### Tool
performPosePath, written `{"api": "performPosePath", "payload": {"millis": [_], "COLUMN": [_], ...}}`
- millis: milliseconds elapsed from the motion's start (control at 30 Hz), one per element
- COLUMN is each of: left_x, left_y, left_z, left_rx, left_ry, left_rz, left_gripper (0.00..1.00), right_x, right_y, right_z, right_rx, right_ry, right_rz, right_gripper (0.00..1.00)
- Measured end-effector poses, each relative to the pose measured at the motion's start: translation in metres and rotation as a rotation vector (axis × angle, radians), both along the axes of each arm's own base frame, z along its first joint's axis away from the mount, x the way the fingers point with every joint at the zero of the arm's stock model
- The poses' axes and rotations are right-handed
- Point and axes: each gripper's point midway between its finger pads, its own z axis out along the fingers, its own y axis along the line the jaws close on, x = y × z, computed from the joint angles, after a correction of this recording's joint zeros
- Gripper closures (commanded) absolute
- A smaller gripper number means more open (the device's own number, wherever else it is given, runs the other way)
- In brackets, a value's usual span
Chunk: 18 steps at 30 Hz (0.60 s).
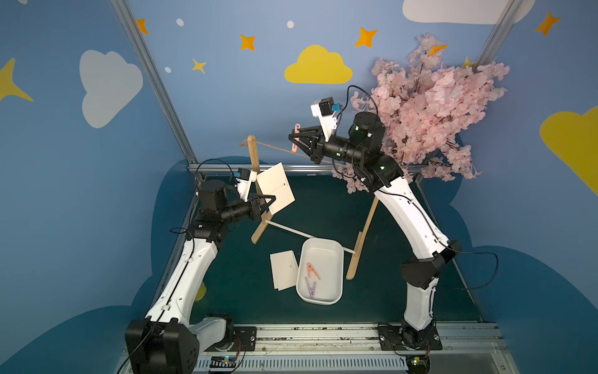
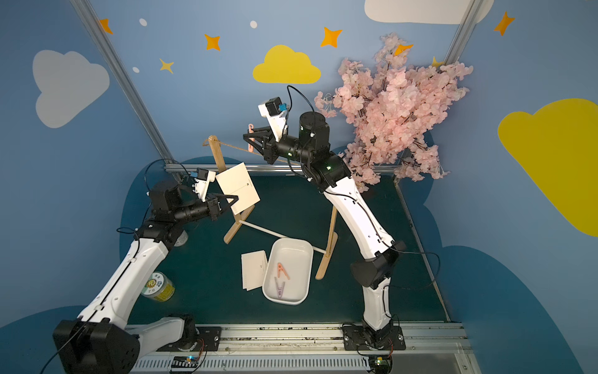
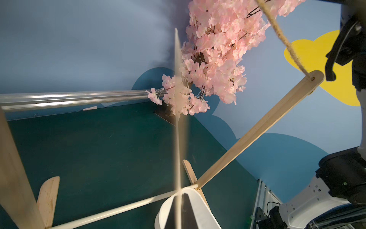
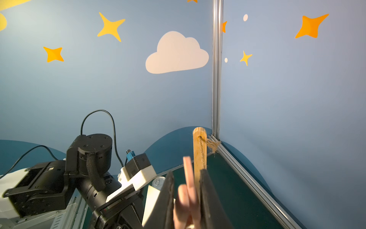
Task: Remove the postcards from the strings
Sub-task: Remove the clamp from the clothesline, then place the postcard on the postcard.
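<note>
White rectangular paper postcard clamped in left pincer; right pincer clamped on pink plastic clothespin at brown jute twine.

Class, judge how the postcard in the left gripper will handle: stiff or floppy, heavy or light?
Probably fairly stiff: the postcard stands out flat from a corner grip by the left gripper. Likely light: edge-on it looks very thin.

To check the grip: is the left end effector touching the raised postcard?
Touching: in a top view the left end effector pinches the postcard at its corner.
</note>
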Motion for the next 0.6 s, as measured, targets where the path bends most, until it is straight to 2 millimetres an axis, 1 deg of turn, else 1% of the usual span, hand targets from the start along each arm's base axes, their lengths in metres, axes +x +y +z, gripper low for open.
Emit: {"api": "performPosePath", "payload": {"millis": [133,233,300,333,433,500,533,600], "left_x": [-0.015,-0.028,-0.037,-0.041,-0.055,-0.066,-0.071,-0.080], "left_y": [0.002,0.004,0.004,0.005,0.005,0.005,0.005,0.005], "left_z": [0.002,0.003,0.002,0.001,-0.008,-0.019,-0.026,-0.043], "left_rx": [-0.017,-0.035,-0.051,-0.057,-0.079,-0.091,-0.093,-0.093], "left_ry": [0.008,0.019,0.035,0.044,0.092,0.132,0.154,0.208], "left_rz": [0.017,0.030,0.036,0.039,0.049,0.060,0.067,0.084], "left_gripper": [0.96,0.96,0.95,0.95,0.95,0.95,0.95,0.96], "right_x": [-0.025,-0.051,-0.076,-0.084,-0.116,-0.136,-0.141,-0.151], "right_y": [-0.015,-0.025,-0.031,-0.033,-0.045,-0.057,-0.062,-0.074], "right_z": [-0.005,-0.019,-0.036,-0.042,-0.069,-0.090,-0.098,-0.121], "right_rx": [-0.017,-0.039,-0.063,-0.072,-0.100,-0.112,-0.117,-0.134], "right_ry": [0.003,0.009,0.014,0.016,0.031,0.051,0.060,0.101], "right_rz": [0.003,0.001,0.004,0.001,-0.004,-0.012,-0.020,-0.040], "right_gripper": [1.00,1.00,1.00,1.00,1.00,1.00,1.00,1.00]}}
